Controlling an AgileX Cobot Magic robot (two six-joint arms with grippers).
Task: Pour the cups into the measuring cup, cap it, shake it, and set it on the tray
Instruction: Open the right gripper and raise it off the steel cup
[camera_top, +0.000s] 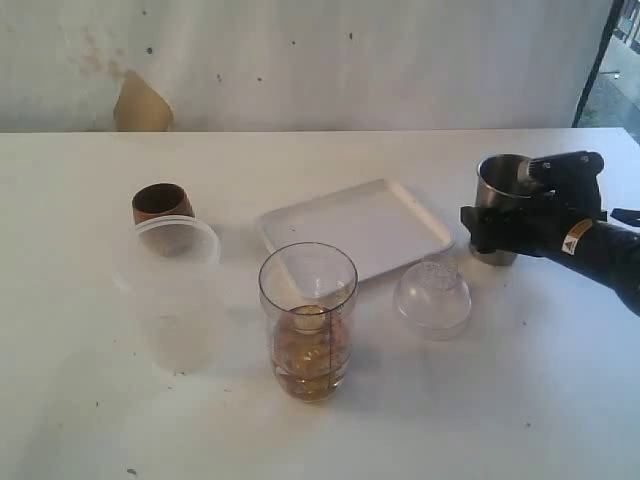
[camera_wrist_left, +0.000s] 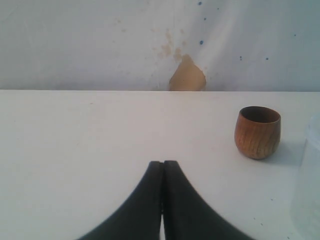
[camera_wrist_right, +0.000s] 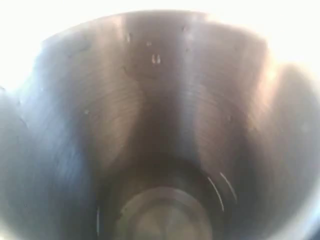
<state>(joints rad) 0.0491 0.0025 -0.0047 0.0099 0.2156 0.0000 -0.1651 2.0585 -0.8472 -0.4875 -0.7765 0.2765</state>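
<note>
The steel tumbler (camera_top: 497, 178) stands upright on the table at the right, beside the white tray (camera_top: 355, 228). My right gripper (camera_top: 499, 208) straddles it, one finger behind the rim and one in front of the body; whether they press on it does not show. The right wrist view looks straight into the tumbler, with clear liquid at its bottom. The measuring cup (camera_top: 308, 320) stands uncapped near the front middle, holding amber liquid at the bottom. The wooden cup (camera_top: 160, 203) (camera_wrist_left: 257, 131) stands upright at the left. My left gripper (camera_wrist_left: 163, 162) is shut on nothing, a little away from it.
A frosted plastic cup (camera_top: 175, 290) stands just in front of the wooden cup. A clear domed lid (camera_top: 432, 295) lies to the right of the measuring cup, in front of the tray's right end. A white wall with a brown patch (camera_top: 140, 103) runs behind the table.
</note>
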